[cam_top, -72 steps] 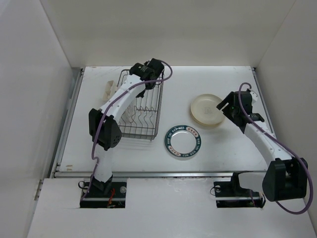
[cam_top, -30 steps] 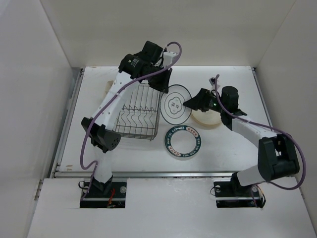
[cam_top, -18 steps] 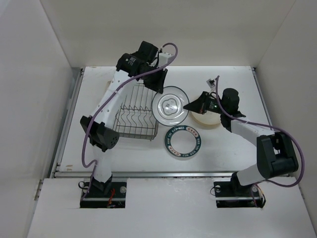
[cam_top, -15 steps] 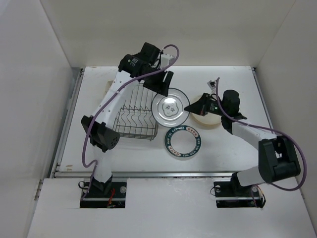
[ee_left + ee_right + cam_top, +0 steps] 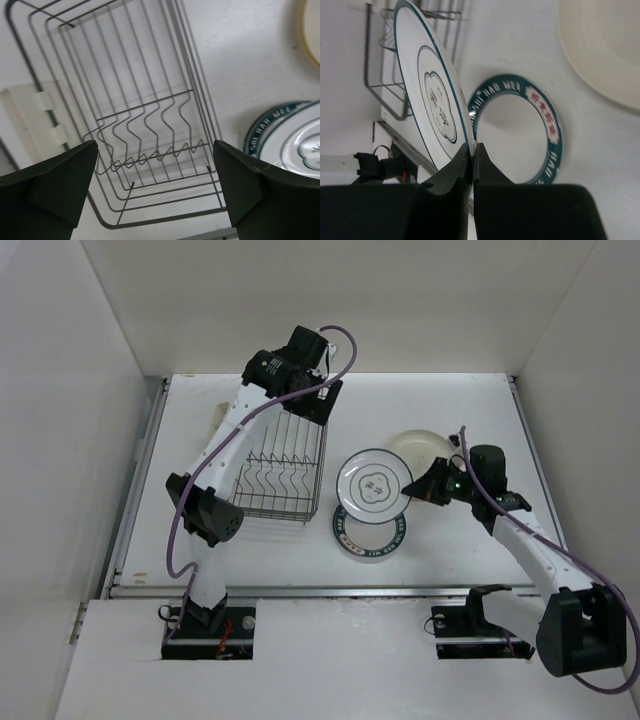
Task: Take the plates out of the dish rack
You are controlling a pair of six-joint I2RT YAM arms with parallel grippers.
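My right gripper (image 5: 415,492) (image 5: 471,150) is shut on the rim of a white plate with thin teal rings (image 5: 373,484) (image 5: 427,95), holding it in the air over the teal-rimmed plate (image 5: 366,536) (image 5: 540,125) that lies flat on the table. A plain tan plate (image 5: 418,447) (image 5: 605,45) lies behind them. The dark wire dish rack (image 5: 285,465) (image 5: 145,125) holds no plates. My left gripper (image 5: 318,405) (image 5: 156,185) hovers open above the rack's far right side, nothing between its fingers.
A cream plastic piece (image 5: 217,422) (image 5: 30,120) lies against the rack's left side. White walls close the table in on three sides. A metal rail (image 5: 330,589) runs along the near edge.
The left gripper let go of the ringed plate and drew back over the rack. The right gripper closed on the plate's rim and carried it right and nearer, over the teal-rimmed plate.
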